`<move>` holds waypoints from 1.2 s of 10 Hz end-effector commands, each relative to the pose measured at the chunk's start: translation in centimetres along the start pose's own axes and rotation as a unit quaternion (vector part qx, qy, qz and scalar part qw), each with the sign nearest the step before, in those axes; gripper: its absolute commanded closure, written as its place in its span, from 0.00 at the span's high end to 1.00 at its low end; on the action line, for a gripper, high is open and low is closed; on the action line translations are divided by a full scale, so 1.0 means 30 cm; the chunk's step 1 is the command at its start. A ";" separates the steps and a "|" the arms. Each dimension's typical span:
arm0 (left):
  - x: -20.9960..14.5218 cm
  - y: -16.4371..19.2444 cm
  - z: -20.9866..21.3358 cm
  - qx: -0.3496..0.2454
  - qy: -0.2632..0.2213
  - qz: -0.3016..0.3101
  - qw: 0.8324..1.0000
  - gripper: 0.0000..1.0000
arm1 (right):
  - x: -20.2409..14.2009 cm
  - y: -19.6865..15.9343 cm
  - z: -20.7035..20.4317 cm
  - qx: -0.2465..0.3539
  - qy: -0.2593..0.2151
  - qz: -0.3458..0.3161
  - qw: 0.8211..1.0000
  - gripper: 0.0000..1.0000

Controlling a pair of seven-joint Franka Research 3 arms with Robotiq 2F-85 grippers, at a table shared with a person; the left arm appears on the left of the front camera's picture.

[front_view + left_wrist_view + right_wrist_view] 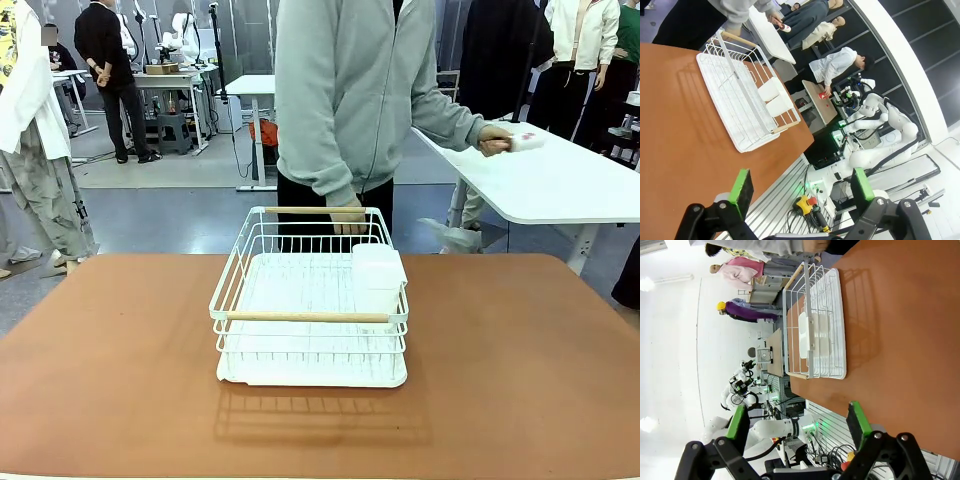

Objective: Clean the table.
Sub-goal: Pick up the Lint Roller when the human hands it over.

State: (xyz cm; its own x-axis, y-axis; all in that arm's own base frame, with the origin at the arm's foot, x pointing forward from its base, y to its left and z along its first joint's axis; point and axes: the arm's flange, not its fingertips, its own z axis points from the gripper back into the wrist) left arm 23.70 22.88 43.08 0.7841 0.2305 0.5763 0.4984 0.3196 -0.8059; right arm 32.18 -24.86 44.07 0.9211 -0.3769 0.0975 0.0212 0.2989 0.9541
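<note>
The white dish rack point(310, 300) sits mid-table point(520, 350), with a person's hand point(347, 212) at its far handle, which may be why the left gripper point(801, 184) and right gripper point(797, 421) hover near the robot's edge, jaws spread and empty.

A white wire dish rack point(310, 300) with wooden handles point(308, 316) sits on its white drip tray point(312, 378), a white box-shaped holder point(377, 272) set against its right side. Behind it stands a person in a grey sweatshirt point(350, 90), beside a white-topped table point(560, 185). Farther back, a person in black point(105, 60) faces away near a cluttered workbench point(170, 75).
</note>
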 end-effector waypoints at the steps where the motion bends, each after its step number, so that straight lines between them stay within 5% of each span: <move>1: -0.006 -0.005 0.005 -0.003 0.000 -0.002 1.000 1.00 | -0.002 0.019 0.004 0.002 -0.001 -0.009 1.000 1.00; 12: -0.006 -0.005 0.005 -0.003 0.000 -0.002 1.000 1.00 | -0.002 0.019 0.004 0.002 -0.001 -0.009 1.000 1.00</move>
State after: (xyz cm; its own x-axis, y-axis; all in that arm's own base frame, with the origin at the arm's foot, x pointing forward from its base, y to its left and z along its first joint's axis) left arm 23.70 22.88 43.08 0.7841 0.2305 0.5763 0.4983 0.3196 -0.8059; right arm 32.18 -24.86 44.07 0.9211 -0.3769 0.0975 0.0213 0.2988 0.9541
